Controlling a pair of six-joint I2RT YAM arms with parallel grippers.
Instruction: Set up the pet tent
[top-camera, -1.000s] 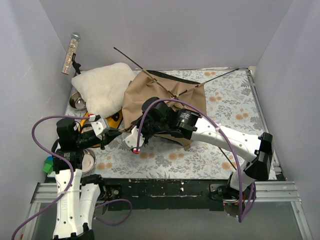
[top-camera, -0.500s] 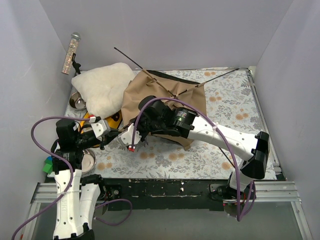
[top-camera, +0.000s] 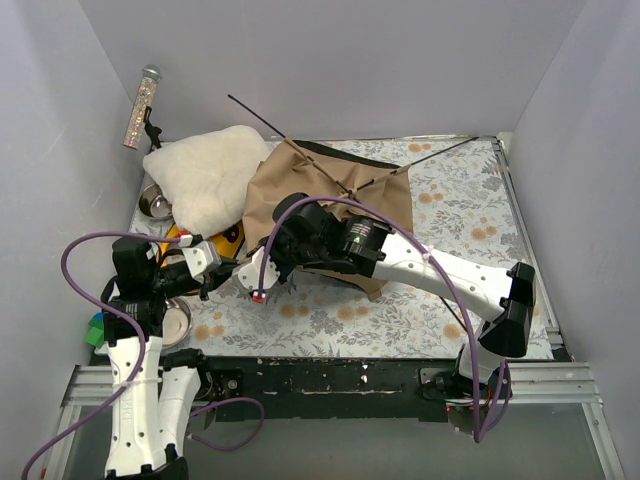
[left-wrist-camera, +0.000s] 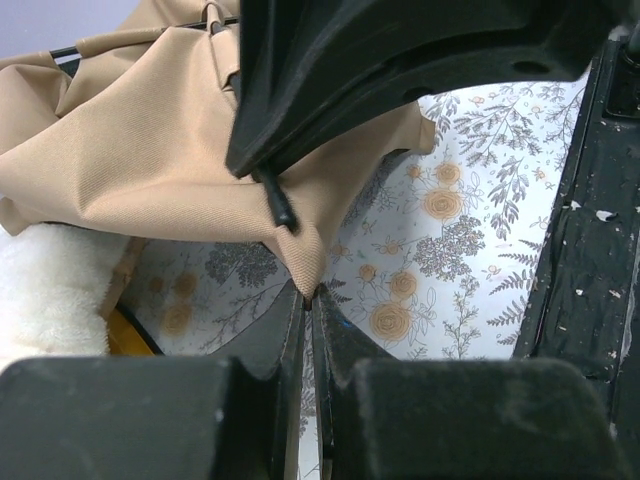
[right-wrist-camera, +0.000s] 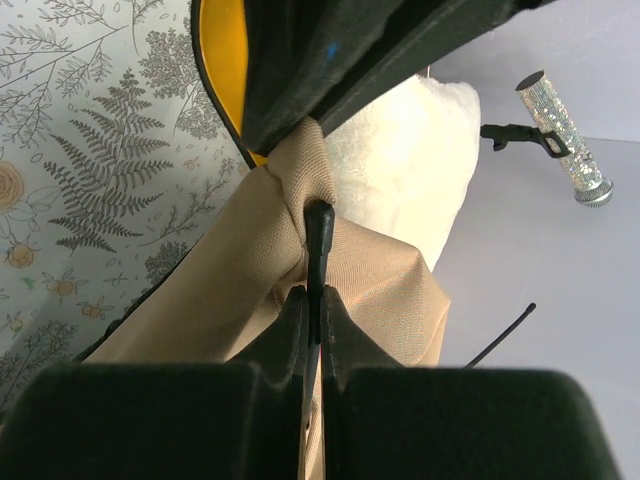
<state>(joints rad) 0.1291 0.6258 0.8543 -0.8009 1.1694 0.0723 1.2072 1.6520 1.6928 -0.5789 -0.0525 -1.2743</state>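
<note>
The pet tent (top-camera: 300, 180) appears light, limp and springy; the left gripper (left-wrist-camera: 310, 300) pinches its fabric corner (left-wrist-camera: 303, 262), and the right gripper (right-wrist-camera: 312, 300) clamps a pole tip (right-wrist-camera: 319, 232).

The pet tent (left-wrist-camera: 150, 150) is matt tan woven cloth, and the cushion (top-camera: 205, 180) at upper left looks properly fluffy. The bowl (top-camera: 153, 206) beside it is shiny metal, and the tube (top-camera: 141, 105) is all glitter.
</note>
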